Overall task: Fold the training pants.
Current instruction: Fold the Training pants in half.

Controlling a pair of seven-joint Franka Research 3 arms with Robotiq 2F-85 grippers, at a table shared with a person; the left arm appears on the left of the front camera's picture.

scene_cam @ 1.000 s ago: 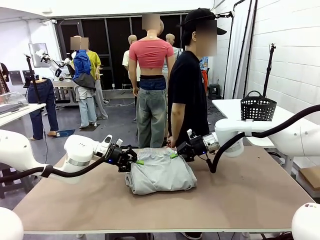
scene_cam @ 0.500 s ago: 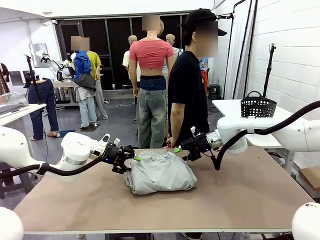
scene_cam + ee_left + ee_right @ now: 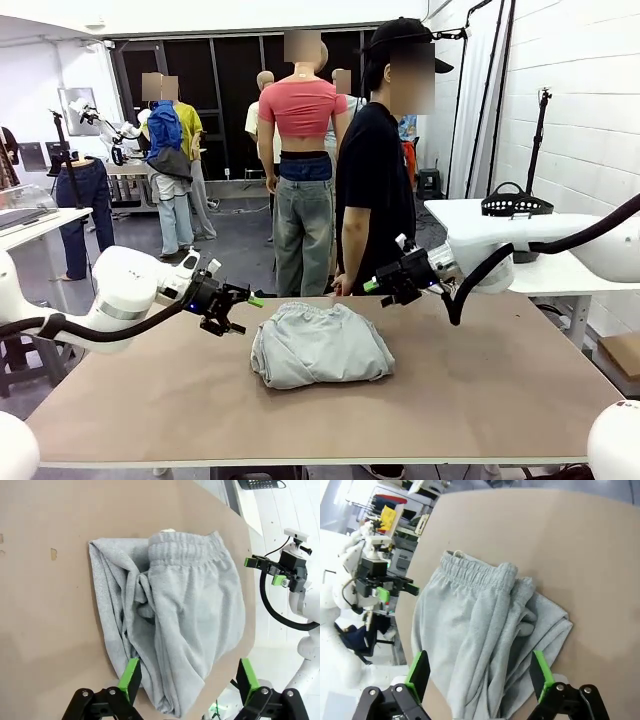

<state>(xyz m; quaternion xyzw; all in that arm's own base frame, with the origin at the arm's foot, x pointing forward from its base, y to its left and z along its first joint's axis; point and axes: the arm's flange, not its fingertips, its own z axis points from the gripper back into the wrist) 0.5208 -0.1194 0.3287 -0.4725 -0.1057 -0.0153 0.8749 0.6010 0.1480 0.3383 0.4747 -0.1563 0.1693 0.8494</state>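
No writing, label, brand mark, number or sign can be read anywhere in these views: not on the light grey soft fabric training pants (image 3: 320, 345), nor on the brown flat counter (image 3: 480, 390) beneath them.

Even, bright indoor light falls from overhead, and shadows on the worktop (image 3: 480, 390) are soft and faint. The white background in both wrist views is overexposed. Wide-angle distortion bends their edges; the front view is sharp.

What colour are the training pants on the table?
Light grey training pants, plain with no pattern; clearest in the left wrist view.
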